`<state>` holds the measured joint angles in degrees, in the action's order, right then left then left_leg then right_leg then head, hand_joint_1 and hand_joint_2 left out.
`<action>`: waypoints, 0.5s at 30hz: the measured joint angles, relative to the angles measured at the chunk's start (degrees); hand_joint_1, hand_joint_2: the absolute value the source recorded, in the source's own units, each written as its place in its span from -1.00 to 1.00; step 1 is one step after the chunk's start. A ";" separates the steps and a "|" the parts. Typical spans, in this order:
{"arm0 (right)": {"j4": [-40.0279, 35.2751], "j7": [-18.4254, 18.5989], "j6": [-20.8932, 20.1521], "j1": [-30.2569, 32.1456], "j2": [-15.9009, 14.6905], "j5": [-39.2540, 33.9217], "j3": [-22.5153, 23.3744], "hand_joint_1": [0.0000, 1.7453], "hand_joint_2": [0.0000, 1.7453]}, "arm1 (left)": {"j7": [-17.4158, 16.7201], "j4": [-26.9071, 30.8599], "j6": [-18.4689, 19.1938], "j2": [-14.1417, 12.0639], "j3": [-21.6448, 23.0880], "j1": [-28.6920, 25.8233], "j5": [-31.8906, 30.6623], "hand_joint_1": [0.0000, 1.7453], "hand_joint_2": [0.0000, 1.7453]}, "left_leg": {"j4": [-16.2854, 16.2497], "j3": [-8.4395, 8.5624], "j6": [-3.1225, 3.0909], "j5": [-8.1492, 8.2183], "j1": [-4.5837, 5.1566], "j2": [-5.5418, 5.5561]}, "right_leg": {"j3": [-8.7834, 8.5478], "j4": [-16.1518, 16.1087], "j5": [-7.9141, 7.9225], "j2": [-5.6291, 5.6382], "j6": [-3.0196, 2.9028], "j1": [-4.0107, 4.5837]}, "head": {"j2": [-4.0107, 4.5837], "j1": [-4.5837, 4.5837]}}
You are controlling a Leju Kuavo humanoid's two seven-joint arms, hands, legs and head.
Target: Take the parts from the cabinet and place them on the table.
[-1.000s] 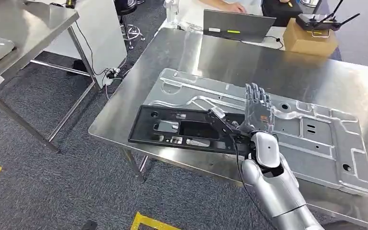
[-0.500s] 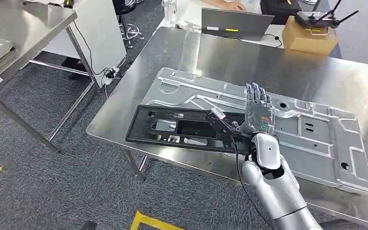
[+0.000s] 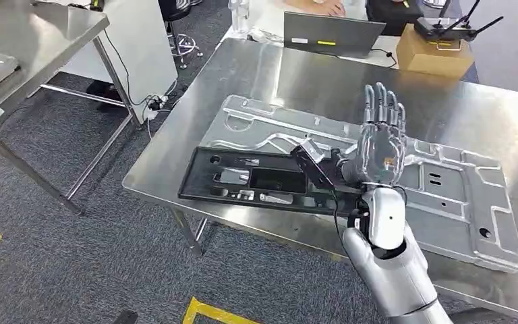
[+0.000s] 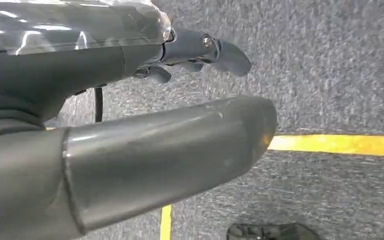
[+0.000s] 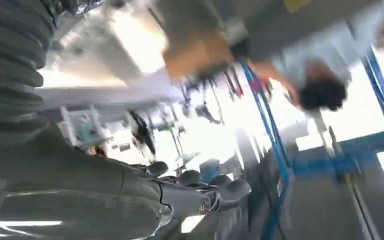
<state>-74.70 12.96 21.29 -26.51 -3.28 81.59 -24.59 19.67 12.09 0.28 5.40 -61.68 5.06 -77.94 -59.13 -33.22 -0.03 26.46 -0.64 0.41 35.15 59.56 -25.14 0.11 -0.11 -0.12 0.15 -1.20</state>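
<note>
A long black frame part [image 3: 243,179] lies flat at the steel table's [image 3: 310,74] near left edge, its right end resting against a large stamped silver plate [image 3: 445,196]. My right hand [image 3: 378,148] is raised just above the black part's right end. It is open, its fingers point up and apart, and it holds nothing. In the blurred right wrist view the same hand [image 5: 130,195] has nothing in it. My left hand [image 4: 155,150] hangs over the grey carpet, fingers loosely out and holding nothing.
A laptop [image 3: 334,34], a cardboard box [image 3: 435,57] and a controller with antennas [image 3: 445,28] stand along the table's far edge. A second steel table [image 3: 34,27] stands at the far left. Yellow tape [image 3: 209,312] marks the carpet below.
My right hand has lifted off the black frame part and tipped upright, fingers spreading upward. The black part stays flat on the table.
</note>
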 joint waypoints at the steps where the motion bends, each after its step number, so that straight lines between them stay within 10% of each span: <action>1: -0.92 0.00 0.13 0.55 0.00 0.59 0.00 -1.00 1.00 | 0.00 0.00 0.07 0.09 0.00 -0.07 0.02 -1.00 -1.00 | 0.64 -0.08 -0.73 -0.46 -0.42 -0.15 | 0.16 0.22 -0.39 0.08 0.31 -0.01 | 0.00 0.00; 6: -3.96 0.00 0.20 2.54 0.00 2.06 0.00 -1.00 1.00 | 0.02 0.00 0.07 0.20 -0.04 0.12 0.11 -1.00 -1.00 | 0.66 -2.07 -2.00 -2.01 -0.40 -0.63 | 5.48 16.13 -11.60 -0.03 1.47 -0.42 | 0.00 -0.04; 8: -4.51 0.00 0.20 3.23 0.00 2.12 0.00 -1.00 1.00 | -0.04 0.00 0.09 0.20 -0.15 0.10 0.13 -1.00 -1.00 | 0.62 -3.00 -1.88 -2.74 -0.41 -0.63 | 3.51 15.08 -10.09 -0.05 1.52 -0.64 | 0.00 -0.04; 11: -5.32 0.00 0.20 3.33 0.02 2.34 0.00 -1.00 1.00 | -0.13 0.00 0.15 0.37 -0.20 0.11 0.26 -1.00 -1.00 | 0.53 -3.85 -1.29 -3.75 -0.43 -0.56 | -6.27 0.36 -5.24 -0.05 0.62 -0.56 | 0.00 -0.04; 15: -6.06 -0.02 0.28 3.74 0.28 2.65 -0.04 -1.00 1.00 | -0.15 0.00 0.18 0.48 -0.22 0.17 0.33 -1.00 -1.00 | 1.15 -4.06 0.41 -5.45 -0.54 -0.59 | -6.19 -1.38 -4.83 0.03 0.02 0.32 | 0.00 0.00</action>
<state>-80.76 12.94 21.57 -22.77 -2.99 84.24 -24.63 19.52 12.09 0.46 5.88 -61.90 5.23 -77.61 -57.98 -37.28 0.37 21.01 -1.18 -0.17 28.96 58.17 -29.96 0.14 -0.09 0.19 0.15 -1.20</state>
